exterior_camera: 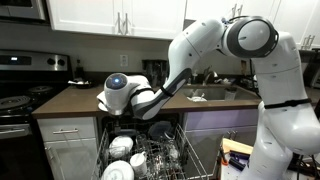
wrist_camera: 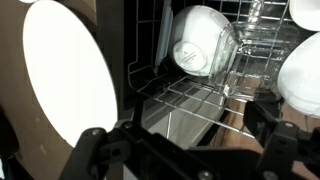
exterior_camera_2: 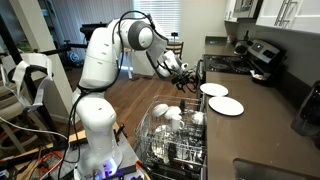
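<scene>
My gripper [wrist_camera: 185,152] hangs open over the front edge of the brown countertop [exterior_camera: 70,100], with nothing between its black fingers [wrist_camera: 95,150]. Right beside it a white plate [wrist_camera: 60,75] lies on the counter, filling the left of the wrist view. Both exterior views show the gripper [exterior_camera: 104,102] [exterior_camera_2: 186,80] next to that plate [exterior_camera_2: 213,89]. A second white plate [exterior_camera_2: 226,105] lies a little nearer on the counter. Below stands the pulled-out dishwasher rack [wrist_camera: 170,95] [exterior_camera_2: 150,125], holding a white bowl [wrist_camera: 205,42] on its side and other white dishes [wrist_camera: 305,70].
The rack [exterior_camera: 170,165] holds several bowls, cups and glasses. A stove [exterior_camera: 20,80] [exterior_camera_2: 262,55] stands at one end of the counter and a sink [exterior_camera: 210,93] at the other. White cabinets hang above. The robot's base [exterior_camera_2: 95,150] stands beside the open dishwasher.
</scene>
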{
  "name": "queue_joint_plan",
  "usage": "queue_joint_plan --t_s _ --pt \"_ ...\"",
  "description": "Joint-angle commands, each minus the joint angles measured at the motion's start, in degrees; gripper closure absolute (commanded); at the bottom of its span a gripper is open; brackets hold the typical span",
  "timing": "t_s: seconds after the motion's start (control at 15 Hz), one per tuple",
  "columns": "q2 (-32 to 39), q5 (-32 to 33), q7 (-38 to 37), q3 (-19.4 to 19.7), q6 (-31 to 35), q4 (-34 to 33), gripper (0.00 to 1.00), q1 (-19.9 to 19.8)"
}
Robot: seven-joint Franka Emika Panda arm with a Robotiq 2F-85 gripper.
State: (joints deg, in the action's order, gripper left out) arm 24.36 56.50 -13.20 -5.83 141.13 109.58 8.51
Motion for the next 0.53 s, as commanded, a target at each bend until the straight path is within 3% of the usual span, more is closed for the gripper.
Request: queue_joint_plan --t_s 0.0,0.47 --pt "1.5 -1.9 2.53 0.96 -2.29 -2.28 0.0 0.88" --pt "4.2 -2.28 2.7 1.48 -3.62 -5.43 0.0 0.81"
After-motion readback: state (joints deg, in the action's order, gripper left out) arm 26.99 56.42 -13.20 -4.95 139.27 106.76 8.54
